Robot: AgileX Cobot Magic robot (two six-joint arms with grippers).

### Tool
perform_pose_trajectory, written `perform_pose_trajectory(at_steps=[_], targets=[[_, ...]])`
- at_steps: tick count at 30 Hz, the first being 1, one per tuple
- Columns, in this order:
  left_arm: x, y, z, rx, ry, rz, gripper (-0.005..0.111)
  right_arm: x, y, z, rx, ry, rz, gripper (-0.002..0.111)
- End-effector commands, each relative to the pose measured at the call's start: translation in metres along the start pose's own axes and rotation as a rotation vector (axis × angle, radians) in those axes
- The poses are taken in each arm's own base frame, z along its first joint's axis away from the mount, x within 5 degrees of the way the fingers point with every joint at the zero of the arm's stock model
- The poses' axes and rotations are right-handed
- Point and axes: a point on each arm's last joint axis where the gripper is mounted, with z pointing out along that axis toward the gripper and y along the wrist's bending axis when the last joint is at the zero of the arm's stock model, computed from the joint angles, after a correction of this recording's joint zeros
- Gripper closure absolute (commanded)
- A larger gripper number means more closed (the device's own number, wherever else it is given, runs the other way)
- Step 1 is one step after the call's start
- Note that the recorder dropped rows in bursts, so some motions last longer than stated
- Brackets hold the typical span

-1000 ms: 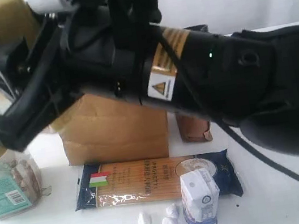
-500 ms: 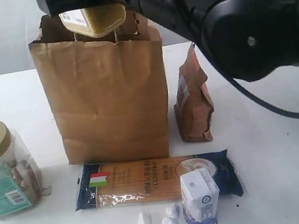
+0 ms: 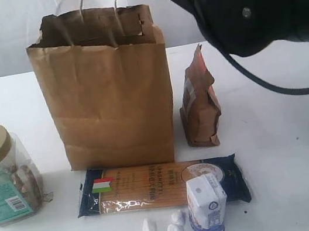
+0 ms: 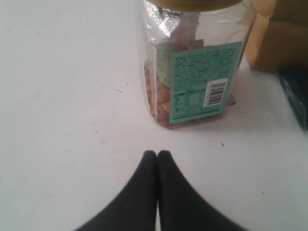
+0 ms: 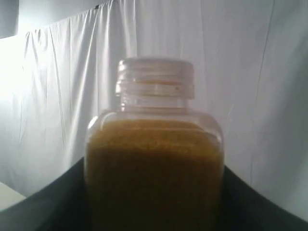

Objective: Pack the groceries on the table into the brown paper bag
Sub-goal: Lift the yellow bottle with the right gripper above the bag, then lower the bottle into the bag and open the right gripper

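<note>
**Item 1.** White-capped clear plastic bottle of yellow grains (image 5: 154, 144). It is held by the right gripper (image 5: 154, 202), whose dark jaws stand part-way open and are clamped on the bottle's two sides. In the exterior view only its base shows, at the top edge left of centre, above the bag mouth.

**Item 2.** Tall creased brown kraft paper bag (image 3: 111, 105). It stands upright at centre frame with its mouth open and a ragged rim. Its pale twine loop handles (image 3: 100, 9) rise just under the bottle.

**Item 3.** Left gripper (image 4: 157, 161). Its fingers are pressed together on nothing, low over the white tabletop (image 4: 57, 96), near the gold-lidded clear jar (image 4: 192, 72).

**Item 4.** Not yet packed:
- the flat blue-orange spaghetti packet (image 3: 154, 186), lower centre
- the small blue-white carton (image 3: 207, 206), at the packet's right end
- the brown stand-up pouch (image 3: 199, 108), right of the bag

**Handling note.** The bottle probably wants centring over the mouth and a straight descent, clear of the twine loops and the torn rim. Release is best made low inside the bag, since a drop or a sideways nudge could tip the light bag.
</note>
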Motion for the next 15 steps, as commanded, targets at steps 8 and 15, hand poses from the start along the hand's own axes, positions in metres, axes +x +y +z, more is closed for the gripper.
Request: perform_pose_trajectory(at_steps=[8, 15], targets=[[0.001, -0.001, 0.0, 0.011, 0.002, 0.0, 0.107, -0.021, -0.002, -0.001, -0.028, -0.033, -0.134, 0.108], [0.001, -0.001, 0.0, 0.011, 0.002, 0.0, 0.107, 0.058, -0.04, 0.019, 0.05, 0.166, -0.317, 0.108]])
